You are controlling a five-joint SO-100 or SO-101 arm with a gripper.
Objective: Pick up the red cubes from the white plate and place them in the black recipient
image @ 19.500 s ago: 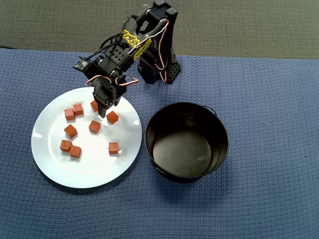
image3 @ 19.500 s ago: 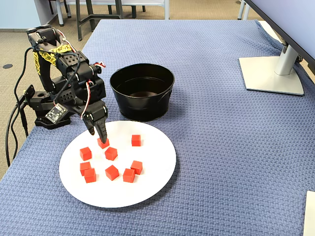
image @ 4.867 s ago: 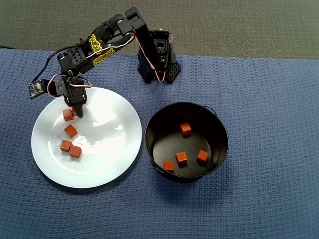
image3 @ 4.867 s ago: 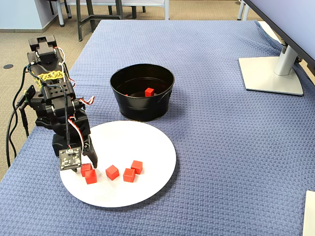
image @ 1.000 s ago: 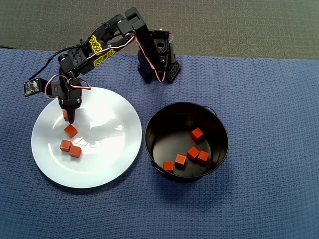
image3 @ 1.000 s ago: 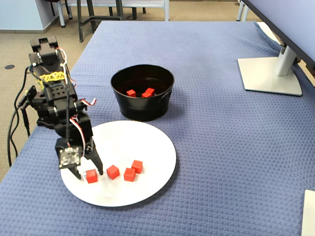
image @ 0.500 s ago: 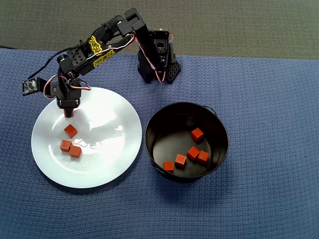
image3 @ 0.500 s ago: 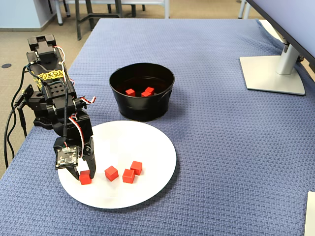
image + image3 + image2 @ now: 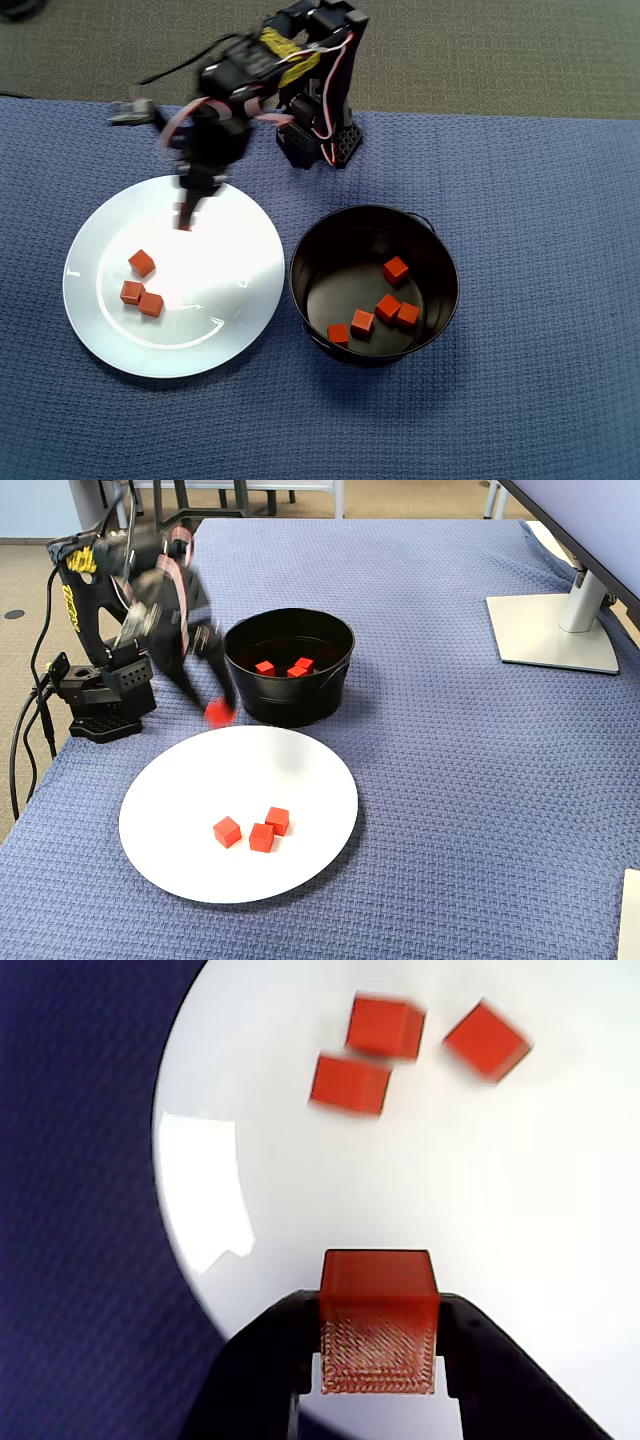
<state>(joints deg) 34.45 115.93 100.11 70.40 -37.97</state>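
My gripper (image 9: pixel 378 1332) is shut on one red cube (image 9: pixel 378 1290), held above the white plate (image 9: pixel 520 1210). In the overhead view the blurred gripper (image 9: pixel 185 217) hangs over the plate's (image 9: pixel 220 290) upper part. The fixed view shows the gripper (image 9: pixel 218 713) with the cube just left of the black recipient (image 9: pixel 290 702). Three red cubes (image 9: pixel 141 263) (image 9: pixel 131 292) (image 9: pixel 151 304) lie together on the plate's left side in the overhead view. Several red cubes (image 9: pixel 388 307) lie inside the recipient (image 9: pixel 340 280).
A blue woven cloth (image 9: pixel 540 200) covers the table. The arm's base (image 9: pixel 315 140) stands behind the plate and pot in the overhead view. A monitor stand (image 9: pixel 555 630) sits at the far right of the fixed view.
In the overhead view the gripper has risen off the plate's left edge with a cube and swung right, towards the black recipient. The arm is motion-blurred. Three cubes stay on the plate.
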